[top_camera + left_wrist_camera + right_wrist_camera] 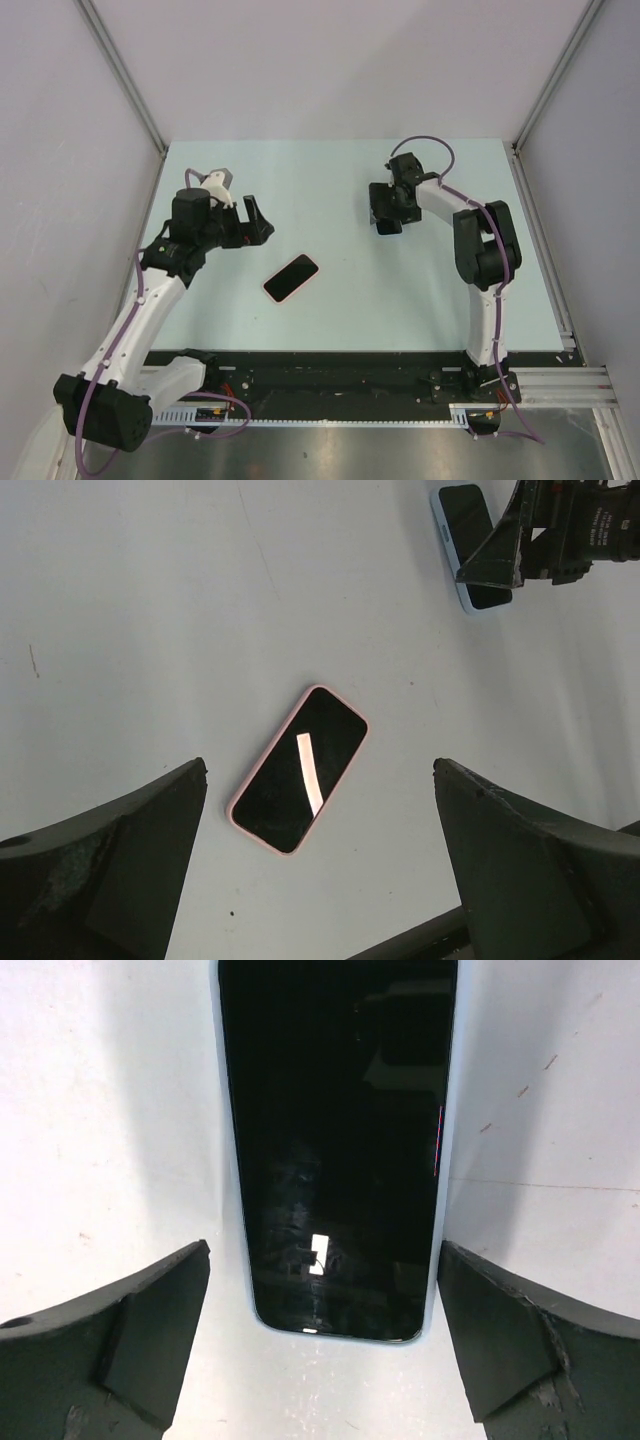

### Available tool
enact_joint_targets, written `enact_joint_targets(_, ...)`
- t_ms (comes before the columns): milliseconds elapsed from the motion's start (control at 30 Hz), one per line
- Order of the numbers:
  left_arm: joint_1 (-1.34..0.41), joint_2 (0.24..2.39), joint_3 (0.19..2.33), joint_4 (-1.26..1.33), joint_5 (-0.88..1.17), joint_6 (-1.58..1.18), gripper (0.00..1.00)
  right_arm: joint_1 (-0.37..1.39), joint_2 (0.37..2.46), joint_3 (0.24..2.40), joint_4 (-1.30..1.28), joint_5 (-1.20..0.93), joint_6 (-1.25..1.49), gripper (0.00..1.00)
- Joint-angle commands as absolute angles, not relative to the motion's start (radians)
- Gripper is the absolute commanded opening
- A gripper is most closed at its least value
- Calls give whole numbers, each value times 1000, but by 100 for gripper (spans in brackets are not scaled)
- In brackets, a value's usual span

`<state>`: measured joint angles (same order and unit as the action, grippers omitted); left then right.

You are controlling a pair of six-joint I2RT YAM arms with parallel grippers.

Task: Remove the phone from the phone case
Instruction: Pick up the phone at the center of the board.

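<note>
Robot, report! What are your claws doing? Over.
Both claws open, empty. Pink-cased phone flat near left claw; blue-cased phone under right claw. Nothing blocking.

left gripper [256,221] jaws wide apart; right gripper [382,213] same, pointing down

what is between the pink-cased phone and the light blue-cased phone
Nothing but bare pale table between the black phone in the pink case and the black phone in the light blue case, seen in the left wrist view.
</note>
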<state>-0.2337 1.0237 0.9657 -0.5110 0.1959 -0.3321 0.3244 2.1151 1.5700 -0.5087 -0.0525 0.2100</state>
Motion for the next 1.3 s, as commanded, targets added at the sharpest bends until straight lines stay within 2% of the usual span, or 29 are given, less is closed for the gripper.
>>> enact_joint_targets(0, -238, 993, 974, -480, 250, -327, 100, 316, 2111, 1548, -509, -193, 226, 100)
enact_joint_targets(100, -238, 992, 971, -479, 244, -327, 100, 337, 2100, 1545, -518, -134, 207, 100)
enact_joint_targets(267, -238, 1000, 971, -473, 261, -340, 100, 409, 2112, 1549, -555, 124, 150, 100)
enact_joint_targets(400, -236, 1029, 986, -475, 363, -334, 100, 426, 2152, 1549, -600, 208, 179, 99)
enact_joint_targets(467, -236, 1038, 988, -477, 410, -354, 100, 426, 2167, 1548, -611, 215, 192, 94)
enact_joint_targets(567, -236, 1049, 989, -480, 385, -382, 100, 428, 2154, 1543, -609, 181, 209, 77)
enact_joint_targets(667, -236, 1069, 986, -482, 399, -420, 100, 426, 2114, 1536, -595, 135, 238, 69)
enact_joint_targets(867, -252, 1117, 881, -278, 534, -596, 100, 426, 2008, 1476, -520, -26, 323, 64)
enact_joint_targets(1100, -282, 1354, 954, -166, 589, -691, 99, 439, 1884, 1356, -416, -219, 412, 61)
enact_joint_targets(1267, -336, 1512, 959, -28, 666, -808, 98, 471, 1787, 1273, -374, -265, 442, 61)
